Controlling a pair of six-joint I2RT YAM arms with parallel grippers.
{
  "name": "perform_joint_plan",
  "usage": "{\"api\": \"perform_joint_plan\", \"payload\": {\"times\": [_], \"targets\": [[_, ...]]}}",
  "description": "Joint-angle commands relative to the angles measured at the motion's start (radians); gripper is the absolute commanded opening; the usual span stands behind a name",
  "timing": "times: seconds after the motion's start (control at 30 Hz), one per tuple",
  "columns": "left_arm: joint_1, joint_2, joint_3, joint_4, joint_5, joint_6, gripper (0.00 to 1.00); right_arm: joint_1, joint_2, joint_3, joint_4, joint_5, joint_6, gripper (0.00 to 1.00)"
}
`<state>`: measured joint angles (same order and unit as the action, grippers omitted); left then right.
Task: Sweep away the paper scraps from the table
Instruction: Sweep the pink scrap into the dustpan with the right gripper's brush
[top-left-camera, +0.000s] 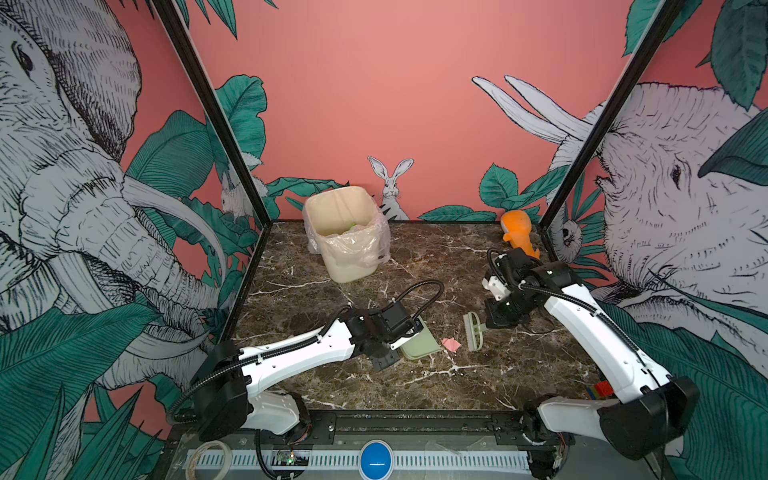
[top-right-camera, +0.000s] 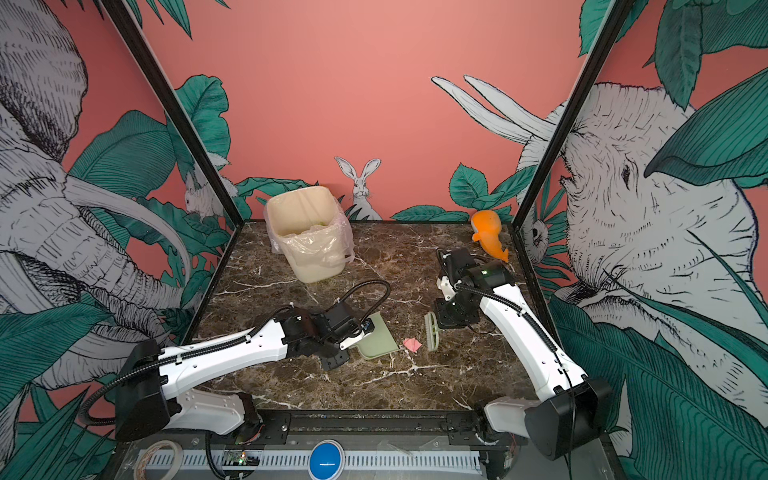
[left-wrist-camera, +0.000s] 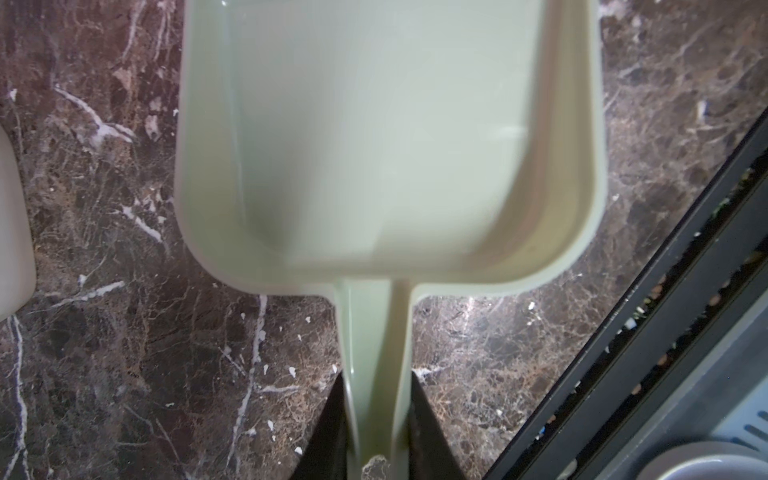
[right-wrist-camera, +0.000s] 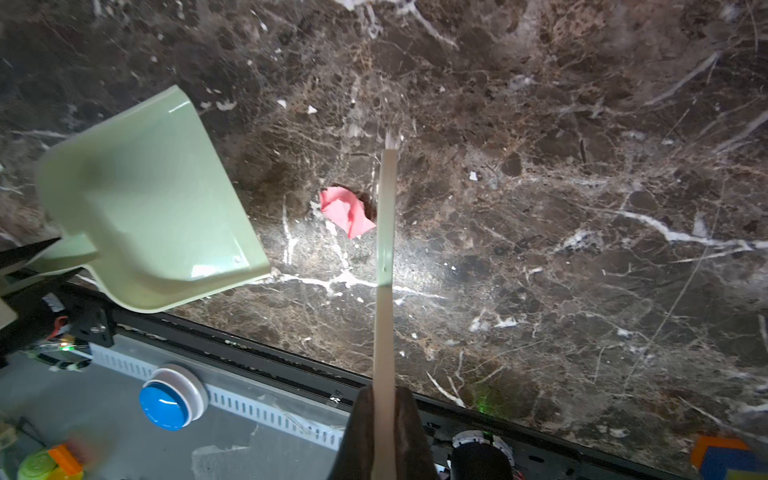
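Note:
One pink paper scrap (top-left-camera: 451, 344) (top-right-camera: 412, 344) (right-wrist-camera: 347, 210) lies on the dark marble table (top-left-camera: 415, 386), in the gap between a pale green dustpan (top-left-camera: 419, 349) (top-right-camera: 376, 340) (right-wrist-camera: 158, 208) and a pale green brush (top-left-camera: 473, 332) (top-right-camera: 431, 332) (right-wrist-camera: 384, 249). My left gripper (top-left-camera: 400, 337) (left-wrist-camera: 377, 386) is shut on the dustpan's handle; its tray (left-wrist-camera: 374, 145) is empty. My right gripper (top-left-camera: 492, 321) (right-wrist-camera: 384, 399) is shut on the brush's handle. The brush head stands right beside the scrap, on the side away from the dustpan.
A cream bin (top-left-camera: 345, 232) lined with a clear bag stands at the back left of the table. An orange carrot-shaped toy (top-left-camera: 517, 232) lies in the back right corner. The black frame (right-wrist-camera: 291, 361) edges the table's front, with a blue button (top-left-camera: 376, 459) beyond it.

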<state>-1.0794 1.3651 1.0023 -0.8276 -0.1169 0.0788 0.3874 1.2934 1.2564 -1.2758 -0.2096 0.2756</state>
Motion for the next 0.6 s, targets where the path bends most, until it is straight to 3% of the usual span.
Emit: {"api": "perform_joint_plan", "payload": {"times": [0.0,0.57], "targets": [[-0.013,0.010,-0.018,0.045,0.030,-0.014,0.04,0.024,0.016,-0.005,-0.022,0.058,-0.028,0.00],[-0.068,0.073,-0.066,0.134,0.016,-0.023,0.03,0.106,0.115,0.014,0.024,0.134,-0.020,0.00]]}}
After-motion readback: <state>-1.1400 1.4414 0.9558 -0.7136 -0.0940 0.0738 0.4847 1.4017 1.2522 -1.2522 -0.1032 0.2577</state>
